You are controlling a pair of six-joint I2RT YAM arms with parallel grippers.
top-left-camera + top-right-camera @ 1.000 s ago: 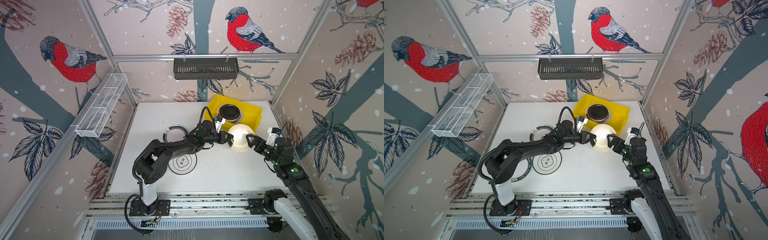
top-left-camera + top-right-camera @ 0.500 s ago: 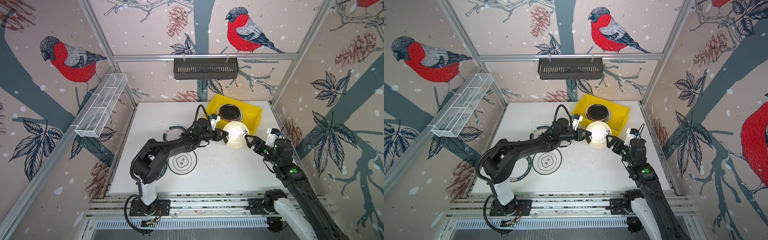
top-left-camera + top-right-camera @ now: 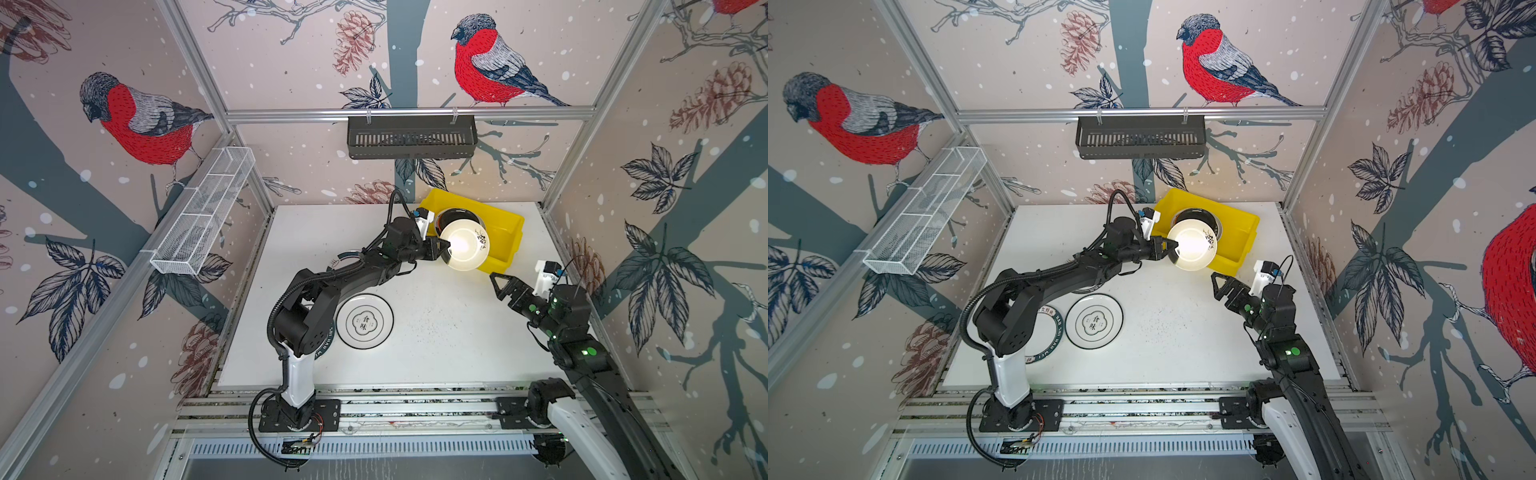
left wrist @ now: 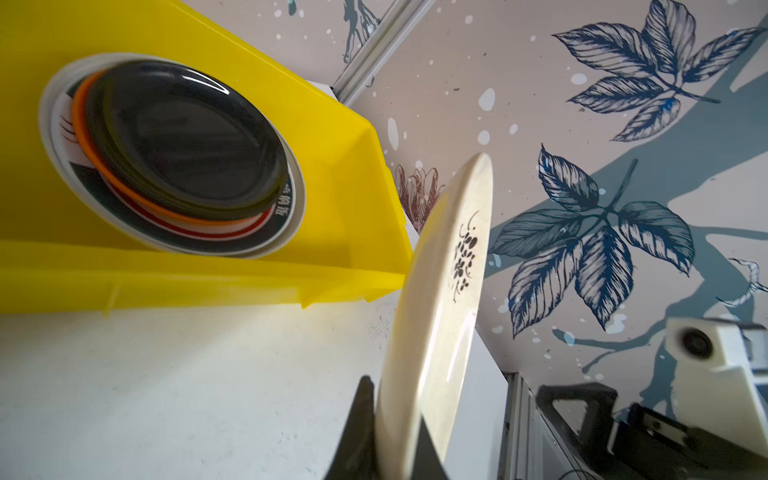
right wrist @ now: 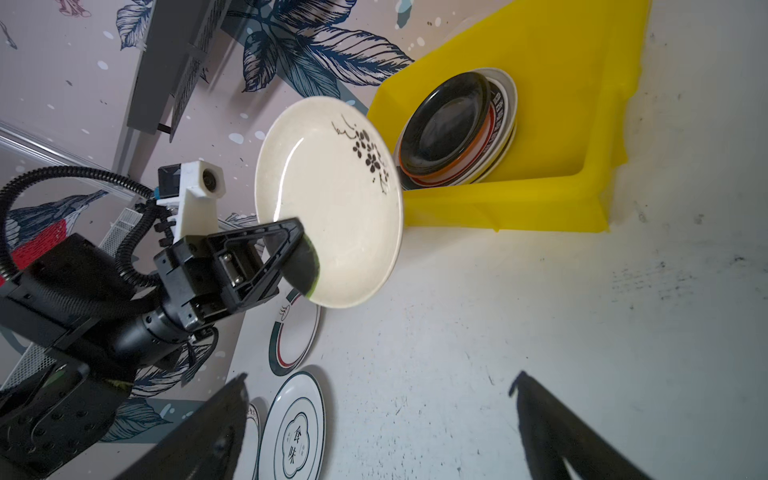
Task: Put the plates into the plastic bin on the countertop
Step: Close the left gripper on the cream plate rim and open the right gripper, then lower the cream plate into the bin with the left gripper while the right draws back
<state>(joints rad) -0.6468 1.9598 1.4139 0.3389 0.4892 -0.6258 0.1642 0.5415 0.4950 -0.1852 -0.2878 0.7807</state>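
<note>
Since everything is laid out across the bench [image 3: 436, 332], I'll just go left to right. A white mesh rack [image 3: 203, 216] hangs on the left wall. Three plates are lying flat on the left part of the bench:

- a teal-rim plate [image 3: 1050, 332], half hidden under the left arm
- a black-ringed plate [image 3: 365, 321] with characters in the middle, just beside the teal-rim one
- a third ringed plate [image 5: 295, 336] further back, mostly covered by the arm in both top views

The left claw [image 3: 442, 248] is reaching toward the middle and it's clamped on the rim of the cream plate [image 3: 465, 245]. That one has a little black flower sprig on it. The plate is up off the bench and tipped on edge, and the left wrist view shows it nearly side-on [image 4: 440, 291]. In both top views it sits over the near edge of the yellow bin [image 3: 503, 237]. Can't tell if it's actually past the lip though.

The bin is at the back of the bench, right of centre. In its left half there's a stack with a dark plate [image 4: 183, 141] on top. An orange plate [image 4: 89, 137] is right under that, then a couple of white patterned ones.

The right claw [image 3: 498, 286] is off to the right, near the bin's front corner. Its jaws are spread wide apart with nothing between them, and it points toward the cream plate without touching it.
</note>
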